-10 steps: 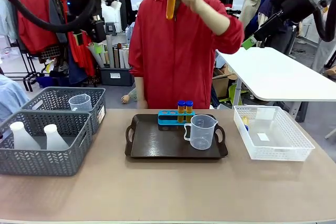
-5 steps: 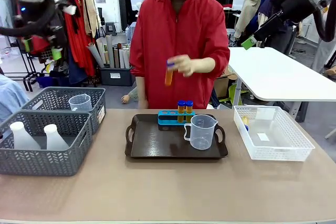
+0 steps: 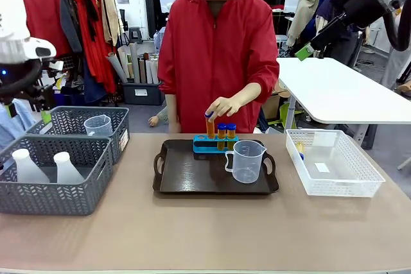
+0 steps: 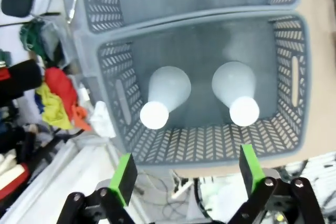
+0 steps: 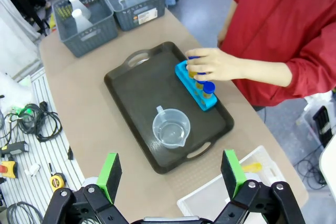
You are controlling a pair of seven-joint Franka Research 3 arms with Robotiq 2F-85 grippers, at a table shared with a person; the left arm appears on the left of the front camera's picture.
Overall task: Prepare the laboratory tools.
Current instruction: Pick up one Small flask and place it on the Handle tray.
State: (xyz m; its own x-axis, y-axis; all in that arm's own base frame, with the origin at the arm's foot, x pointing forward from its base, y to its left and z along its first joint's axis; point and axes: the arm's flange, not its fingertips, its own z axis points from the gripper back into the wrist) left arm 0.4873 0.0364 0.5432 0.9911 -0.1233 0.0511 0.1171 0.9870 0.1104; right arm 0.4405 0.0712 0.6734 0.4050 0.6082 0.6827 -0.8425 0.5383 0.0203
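Left fingers [image 4: 124, 180] spread wide, empty, over grey mesh basket [image 4: 210, 142] holding two translucent white conical flasks [image 4: 167, 94]. Best approach: centre on one flask's neck, drop straight, clear of the basket wall. Right fingers [image 5: 231, 167] released, high above the worktop. Person's hand [image 3: 225, 105] seats orange blue-capped tube [image 3: 210, 126] in blue rack [image 3: 204, 145].

Dark brown tray [image 3: 192, 174] on the table [image 3: 205, 235], between grey baskets [image 3: 51, 194] and white basket [image 3: 340, 188].
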